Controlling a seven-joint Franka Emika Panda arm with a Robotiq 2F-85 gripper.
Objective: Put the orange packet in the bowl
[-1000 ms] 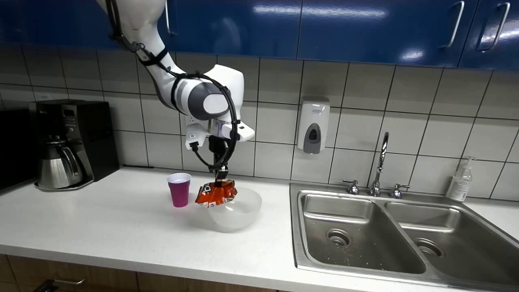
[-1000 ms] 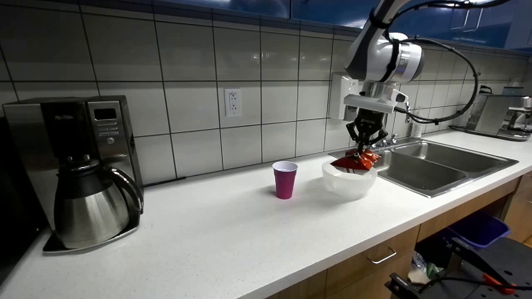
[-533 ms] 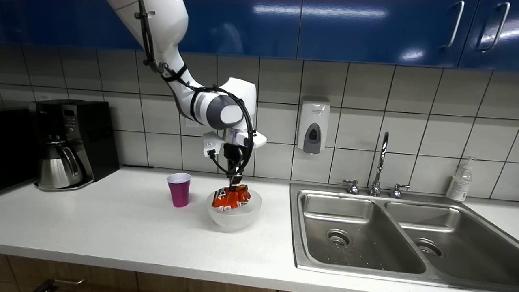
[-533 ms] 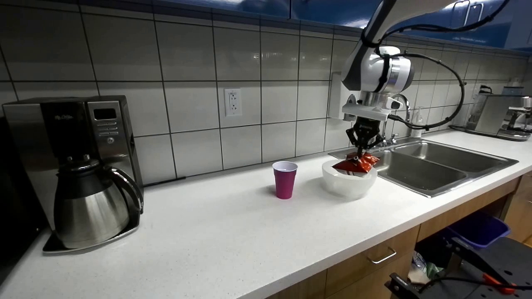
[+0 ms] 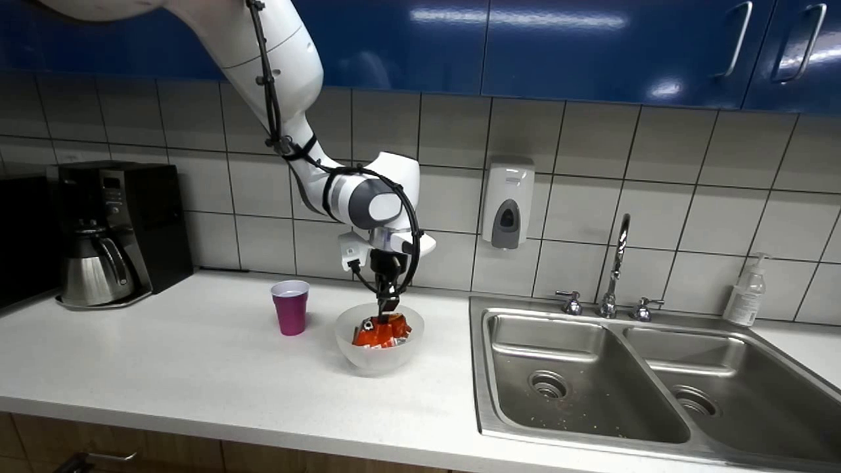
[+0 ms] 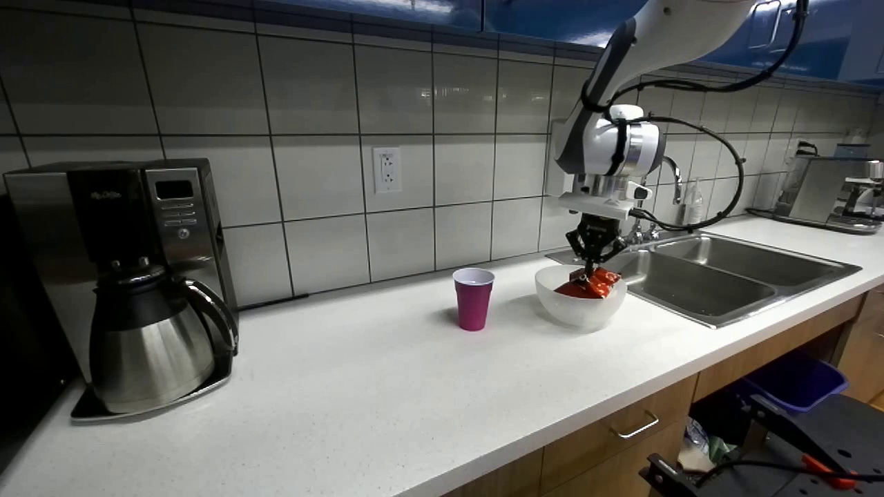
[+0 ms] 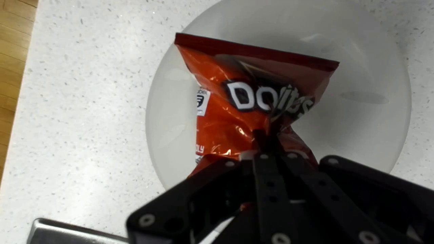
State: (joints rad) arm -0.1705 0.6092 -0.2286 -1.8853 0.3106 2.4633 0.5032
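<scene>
The orange packet (image 5: 380,336) is crinkled and sits largely inside the translucent bowl (image 5: 378,361). The packet (image 6: 602,282) and the bowl (image 6: 572,309) also show in the other view from outside. In the wrist view the packet (image 7: 225,127) bears white lettering and is pinched in the middle, with the bowl (image 7: 359,135) under it. My gripper (image 7: 268,139) is shut on the packet. In both exterior views the fingertips (image 5: 384,316) (image 6: 589,270) reach down inside the rim. Whether the packet touches the bowl's bottom cannot be told.
A purple cup (image 5: 290,309) stands beside the bowl on the white counter (image 5: 197,374). The steel double sink (image 5: 483,368) is on the bowl's other side. A coffee maker (image 6: 179,200) with a steel carafe (image 6: 152,352) stands at the counter's far end. A soap dispenser (image 5: 509,203) hangs on the tiled wall.
My gripper has moved sideways over the bowl, away from the cup, and then down, carrying the packet from above the rim to inside the bowl. The bowl and cup have not moved.
</scene>
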